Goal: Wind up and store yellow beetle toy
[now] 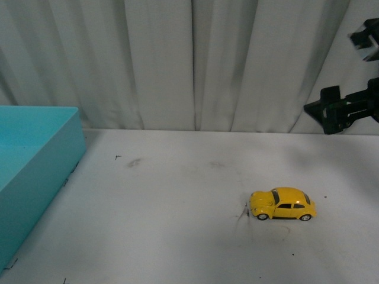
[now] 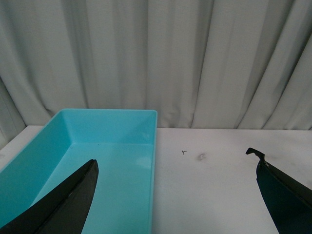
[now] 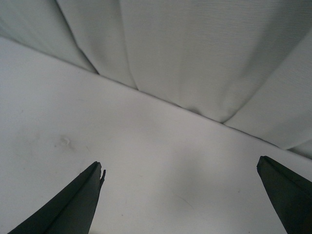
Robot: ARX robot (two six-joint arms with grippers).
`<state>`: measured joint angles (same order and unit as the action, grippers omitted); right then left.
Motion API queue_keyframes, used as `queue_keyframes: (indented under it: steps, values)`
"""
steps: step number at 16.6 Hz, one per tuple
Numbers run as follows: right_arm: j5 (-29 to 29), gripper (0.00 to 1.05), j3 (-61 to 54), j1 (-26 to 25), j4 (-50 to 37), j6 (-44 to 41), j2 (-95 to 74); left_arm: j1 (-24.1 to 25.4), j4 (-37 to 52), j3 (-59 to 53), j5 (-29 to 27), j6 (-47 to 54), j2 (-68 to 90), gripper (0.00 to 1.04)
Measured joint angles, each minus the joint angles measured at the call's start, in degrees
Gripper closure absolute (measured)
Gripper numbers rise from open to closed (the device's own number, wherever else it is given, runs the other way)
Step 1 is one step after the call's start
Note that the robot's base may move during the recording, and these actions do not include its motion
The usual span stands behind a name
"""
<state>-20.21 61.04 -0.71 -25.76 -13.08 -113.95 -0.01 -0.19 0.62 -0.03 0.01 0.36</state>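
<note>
- Beetle (image 1: pixel 283 204) is wheels-down on the surface (image 1: pixel 177 177), right of centre and nearer the near edge than the far one. It sits side-on to me, nose toward the left edge.
- Bin (image 1: pixel 35 160) is on the left edge, well apart from the beetle.
- Right pincer (image 3: pixel 179 163): wide, nothing between the fingers. It's up over the far right corner, well clear of the beetle.
- Left pincer (image 2: pixel 171 157): also wide and holding nothing, looking over the bin's right wall.
- Neither wrist view shows the beetle.
- Handling, my read: small, light, rigid shell. The glossy paint and domed roof look slippery, so a roof pinch would likely squirt out.
- The wheels probably roll freely, so I expect it to scoot along its length if nudged at the nose or tail.
- I'd take it across the flanks at the doors, between the wheel arches, fingers low and off the wheels.
- Moderate squeeze only. Windows and trim may be fragile.
</note>
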Motion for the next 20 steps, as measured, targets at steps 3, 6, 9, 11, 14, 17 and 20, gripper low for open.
queue_keyframes:
  steps: [3,6,9,11,14,17,20]
  values:
    - [-11.69,0.07,4.15,0.98,9.86,-10.49,-1.51,0.00,-0.02,0.00,0.00,0.00,0.00,0.07]
    - [-22.36,0.07,6.67,1.64,23.39,-23.17,-3.15,0.00,0.00,0.00,0.00,0.00,0.00,0.07]
    - [-21.35,0.07,9.33,2.64,36.83,-39.17,-6.12,0.00,0.00,0.00,-0.02,0.00,0.00,0.07]
    - [-18.34,0.07,11.30,2.97,42.53,-48.76,-8.31,0.00,-0.02,0.00,0.00,0.00,0.00,0.07]
    - [-12.68,0.07,15.15,2.99,46.45,-61.11,-12.68,0.00,-0.02,0.00,-0.02,0.00,0.00,0.07]
    - [-13.20,0.07,18.21,3.10,50.77,-64.81,-15.06,0.00,-0.02,0.00,0.00,0.00,0.00,0.07]
    - [-13.22,0.07,22.05,4.15,55.71,-67.58,-17.25,0.00,-0.02,0.00,0.00,0.00,0.00,0.07]
